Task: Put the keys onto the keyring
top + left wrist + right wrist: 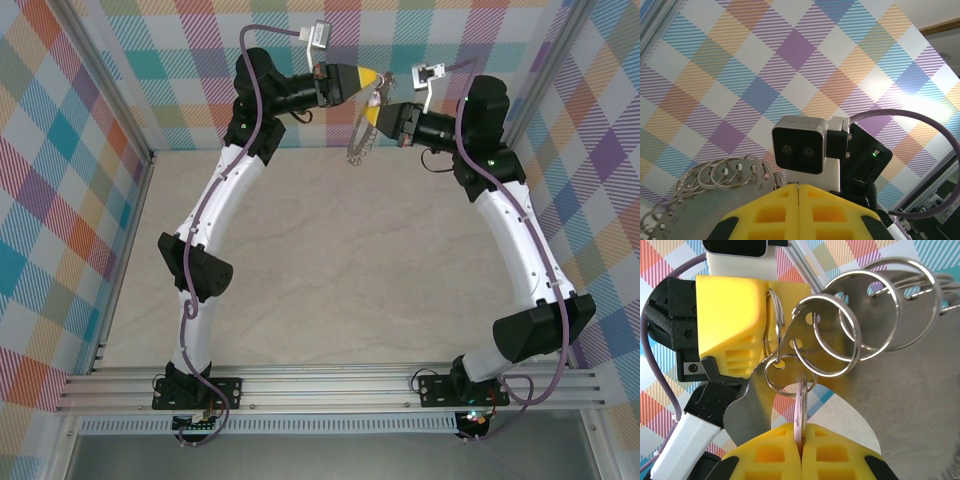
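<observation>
Right tool [801, 436] clenched on the key [800, 407]: edge-on, long axis straight out from the tips, upper end at a small split ring [771, 379] on the keyring [920, 385] directly ahead. Left tool [799, 197] grips a split ring on the keyring plate, aloft over the worktop's [330, 270] far edge.

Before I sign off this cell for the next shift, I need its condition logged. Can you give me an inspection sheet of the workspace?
Surface: pale table, bare where seen.
Job's things: keyring, a metal plate edged with split rings, held in the air; key up against the keyring's edge, threaded or not cannot tell.
Clutter: nothing seen.
Grippers: left gripper shut on keyring; right gripper shut on key.
Cables: purple cable running along each arm, in loose loops.
Surroundings: plaid walls; aluminium rail at the arm bases.
</observation>
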Robot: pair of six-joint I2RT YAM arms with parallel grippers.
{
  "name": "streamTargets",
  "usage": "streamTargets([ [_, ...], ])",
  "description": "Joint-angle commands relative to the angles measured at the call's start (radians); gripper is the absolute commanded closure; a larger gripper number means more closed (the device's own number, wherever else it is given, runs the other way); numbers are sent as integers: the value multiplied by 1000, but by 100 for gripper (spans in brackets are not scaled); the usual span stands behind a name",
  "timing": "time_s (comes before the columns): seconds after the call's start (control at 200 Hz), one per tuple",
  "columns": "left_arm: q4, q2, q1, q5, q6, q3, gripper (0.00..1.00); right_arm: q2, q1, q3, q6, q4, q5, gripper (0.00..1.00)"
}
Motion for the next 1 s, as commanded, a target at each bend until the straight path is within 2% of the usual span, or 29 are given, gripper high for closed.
streamTargets([
  [0.0,19,-8,-9,-3,29,30,100,-33,-1,38,-53,-94,18,100],
  [0.48,-153,-39,1,-8,198,29,100,-14,-17,135,-117,-307,64,100],
  [0.995,-180,-45,7,5,224,29,100,47,-44,277,-182,-451,54,100],
])
